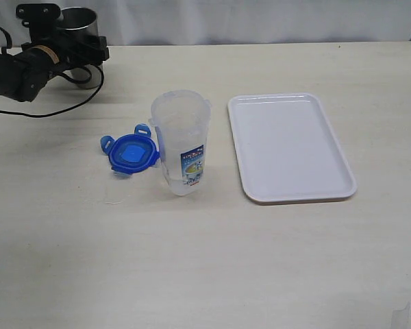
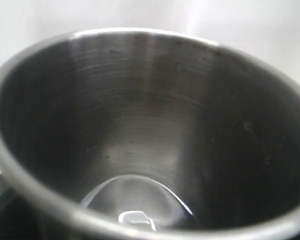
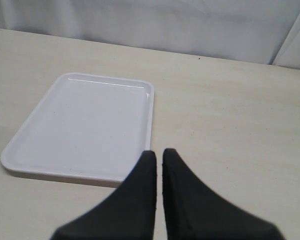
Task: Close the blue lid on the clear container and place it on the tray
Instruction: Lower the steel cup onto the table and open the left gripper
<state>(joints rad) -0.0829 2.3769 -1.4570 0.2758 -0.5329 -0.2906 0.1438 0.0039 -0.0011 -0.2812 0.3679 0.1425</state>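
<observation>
Child: Lid first; where is the blue lid [image 1: 131,153]?

Friend: It lies flat on the table [image 1: 192,267]; its flaps stick out; it sits right next to the clear container [image 1: 181,140], on the left side in the exterior view.

Child: And the container?

Friend: It stands up straight with its top open; it is between the lid and the tray [image 1: 291,147]; the tray is near it but not touching.

Child: What is the left gripper [image 1: 84,53] doing?

Friend: It is far back at the grey metal cup [image 1: 79,20]; its camera looks right down into the cup; its jaws are spread wide, but nobody can tell if they squeeze the cup or just sit around it.

Child: And the right gripper [image 3: 159,165]?

Friend: Its two black fingers are pressed close together with nothing between them; it hangs over the table, near an edge of the tray.
</observation>
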